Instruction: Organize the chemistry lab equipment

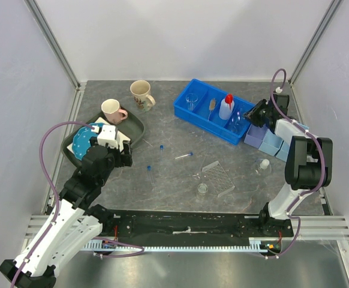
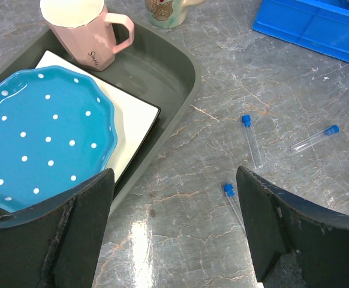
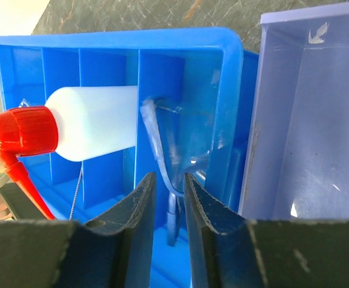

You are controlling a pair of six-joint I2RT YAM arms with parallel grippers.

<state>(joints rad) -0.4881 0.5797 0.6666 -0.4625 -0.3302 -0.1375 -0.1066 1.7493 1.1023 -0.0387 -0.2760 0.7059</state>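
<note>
Top view: blue bin holds squeeze bottle; right gripper reaches low into its end compartment, arm folded back; blue-capped tubes lie loose mid-table.
Left wrist: left gripper spread wide, empty, tilted down beside tray — holding still, idle.
Right wrist: fingers pinched near-shut on goggles strap — apparently to seat them in the bin.

Glossy blue plastic bin; grey marbled tabletop, semi-gloss.

Squeeze bottle inside bin
</note>
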